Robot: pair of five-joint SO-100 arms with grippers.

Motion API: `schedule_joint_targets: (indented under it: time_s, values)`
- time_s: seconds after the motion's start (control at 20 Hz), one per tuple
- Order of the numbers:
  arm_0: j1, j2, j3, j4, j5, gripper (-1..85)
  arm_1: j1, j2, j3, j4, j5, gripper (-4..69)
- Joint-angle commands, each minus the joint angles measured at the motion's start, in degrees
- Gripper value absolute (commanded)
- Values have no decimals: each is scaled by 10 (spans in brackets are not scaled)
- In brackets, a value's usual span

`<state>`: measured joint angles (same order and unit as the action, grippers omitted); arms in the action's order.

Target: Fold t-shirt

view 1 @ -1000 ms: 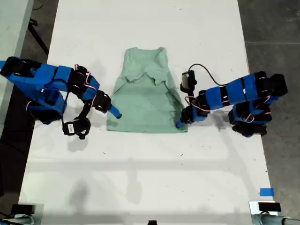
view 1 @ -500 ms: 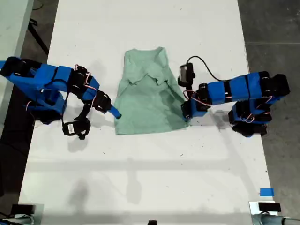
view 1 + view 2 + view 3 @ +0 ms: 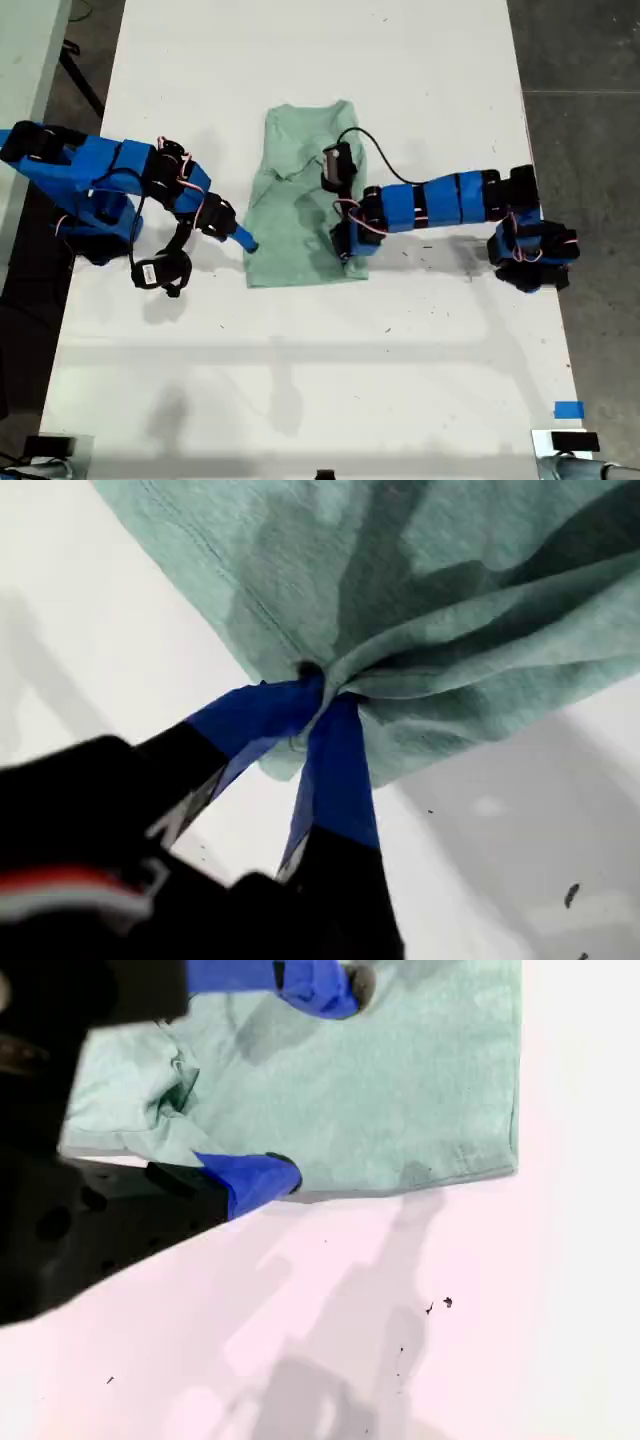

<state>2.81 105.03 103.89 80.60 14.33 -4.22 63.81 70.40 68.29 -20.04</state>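
The pale mint-green t-shirt (image 3: pixel 295 200) lies in the middle of the white table (image 3: pixel 320 350). The side of it on the exterior view's right is folded over toward the middle. My first gripper (image 3: pixel 345 250) reaches in from the exterior view's right and is shut on a bunched pinch of the t-shirt (image 3: pixel 450 580), as its own blue-taped gripper (image 3: pixel 320 685) view shows. My second gripper (image 3: pixel 242 240) sits at the shirt's lower edge on the exterior view's left. It is open (image 3: pixel 300 1080), with one finger over the t-shirt (image 3: pixel 420 1090) and the other at its edge.
A patch of blue tape (image 3: pixel 568 409) lies near the table's lower corner on the exterior view's right, beside a small dark device (image 3: pixel 572 441). The second arm's camera (image 3: pixel 160 272) hangs low beside the shirt. Dark floor (image 3: pixel 590 80) borders the table.
My first gripper has moved toward the exterior view's left, dragging the shirt's side over the middle. The second arm has stayed put.
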Motion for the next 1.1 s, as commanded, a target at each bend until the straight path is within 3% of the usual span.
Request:
schedule_joint_targets:
  time_s: [0.0, 0.3, 0.55, 0.75, 1.05]
  values:
    - [-5, 29, -2, -2, 0, 289, -11, 2, -120, 45, -28, 349]
    - [2, 17, 4, -19, -19, 289, 40, 119, -158, 190, -62, 289]
    - [25, -75, -1, -83, -59, 291, 48, 137, -128, 198, -69, 271]
    - [69, -150, -1, -131, -129, 292, 48, 142, -107, 199, -74, 257]
    - [63, -276, -18, -185, -195, 280, 43, 160, -82, 200, -80, 249]
